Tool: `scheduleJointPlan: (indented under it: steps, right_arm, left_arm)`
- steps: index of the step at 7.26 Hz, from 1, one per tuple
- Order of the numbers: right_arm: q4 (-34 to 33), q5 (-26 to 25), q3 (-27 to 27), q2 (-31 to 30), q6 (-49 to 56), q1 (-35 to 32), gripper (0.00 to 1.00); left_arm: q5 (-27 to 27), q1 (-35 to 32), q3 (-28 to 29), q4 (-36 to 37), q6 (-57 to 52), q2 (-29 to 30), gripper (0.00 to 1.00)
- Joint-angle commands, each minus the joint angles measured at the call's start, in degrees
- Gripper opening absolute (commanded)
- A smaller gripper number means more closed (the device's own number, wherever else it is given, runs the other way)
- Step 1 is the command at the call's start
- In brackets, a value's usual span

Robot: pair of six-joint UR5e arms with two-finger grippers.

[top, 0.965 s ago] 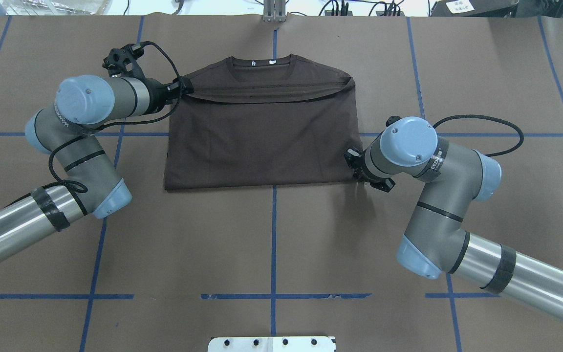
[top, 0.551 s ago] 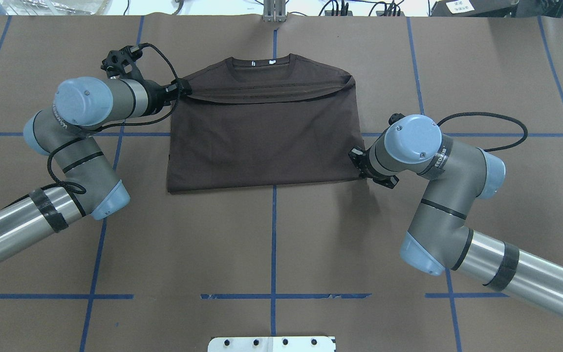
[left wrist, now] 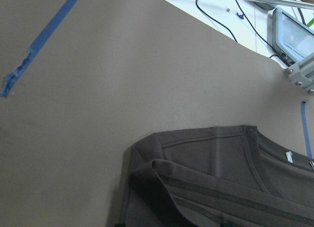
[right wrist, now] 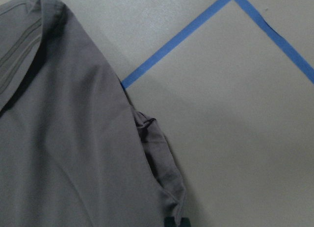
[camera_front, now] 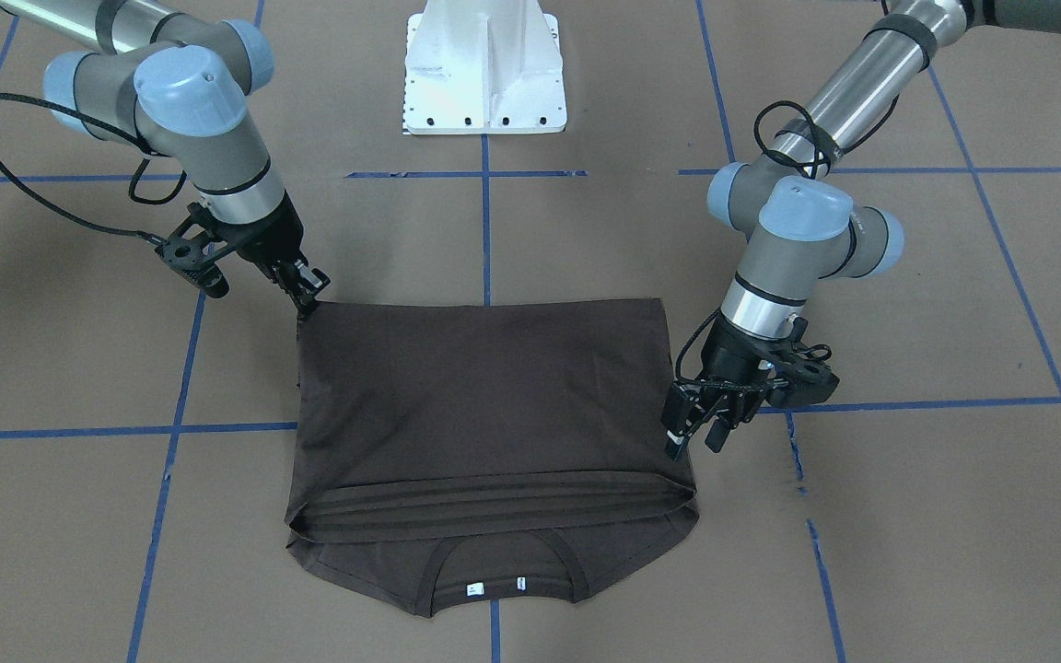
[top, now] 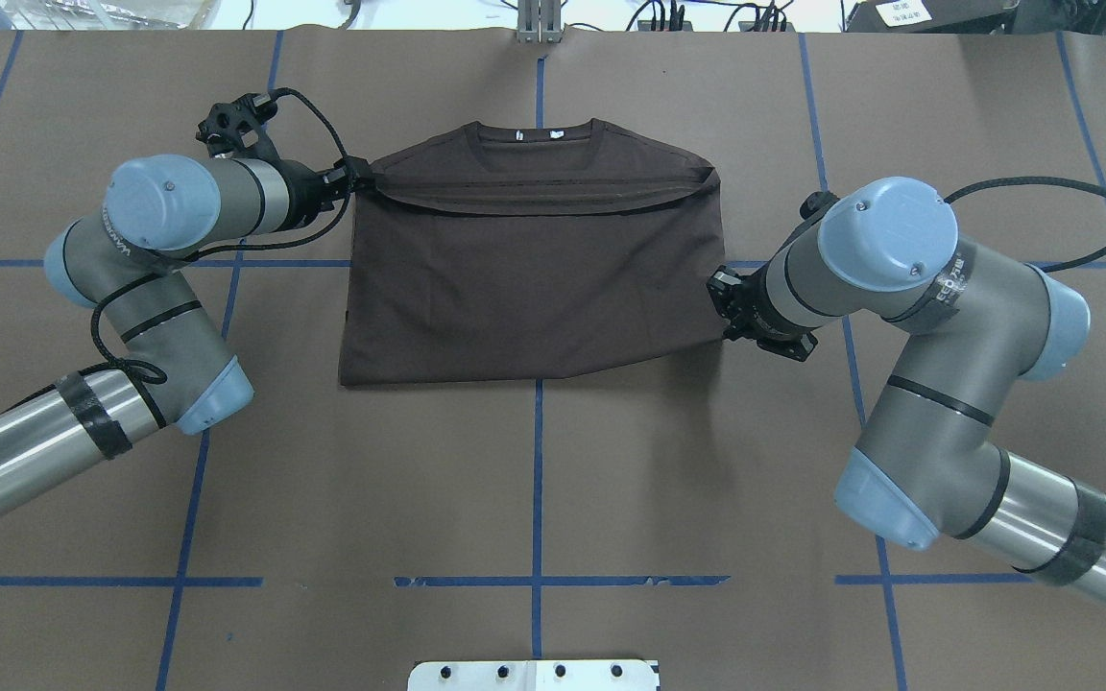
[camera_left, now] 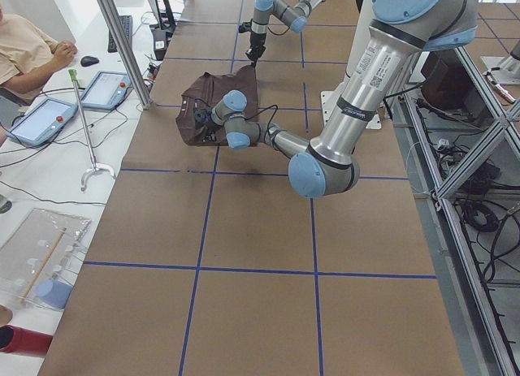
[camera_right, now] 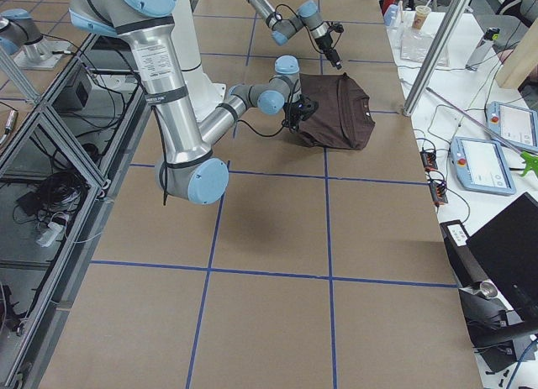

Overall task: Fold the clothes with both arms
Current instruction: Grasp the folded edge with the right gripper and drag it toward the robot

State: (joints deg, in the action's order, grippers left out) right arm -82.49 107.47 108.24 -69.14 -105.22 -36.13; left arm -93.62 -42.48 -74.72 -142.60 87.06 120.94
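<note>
One camera hangs high above the white base (top: 534, 675), looking forward and down over the table (top: 611, 480); another faces it from across, tipped steeply, with that base at its top edge. Both take in the whole shirt (top: 534, 278). Two more stand far off at the table's ends, looking along it. The wrist cameras sit close, each on one shirt edge.

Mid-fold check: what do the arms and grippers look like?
The left arm and right arm are silver tubes with grey joints, light-blue caps, black tape bands and looping black cables. The left gripper and right gripper are black, with thin jaws.
</note>
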Motion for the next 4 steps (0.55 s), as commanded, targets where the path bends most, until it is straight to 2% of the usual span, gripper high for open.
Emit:
scheduleJointPlan:
  steps: [1,2,3,4]
  right_arm:
    - [-9.7,0.7,10.9,-2.6,-0.3,4.4,0.0]
    - [-13.5,1.0,16.3,-5.6,-0.3,10.1,0.0]
    - [-15.9,1.9,19.4,-7.3,-3.9,16.3,0.0]
    - [-16.0,2.2,20.1,-7.7,-7.5,22.5,0.0]
  left_arm:
    - [-0.6,0.0,-2.1,-0.1,-0.2,0.0,0.71]
    - [-1.0,0.0,-4.8,0.0,-0.2,0.0,0.71]
    - [-5.6,0.0,-7.3,0.0,0.3,-0.4,0.71]
    - [-8.9,0.0,-11.4,0.8,0.9,-1.7,0.72]
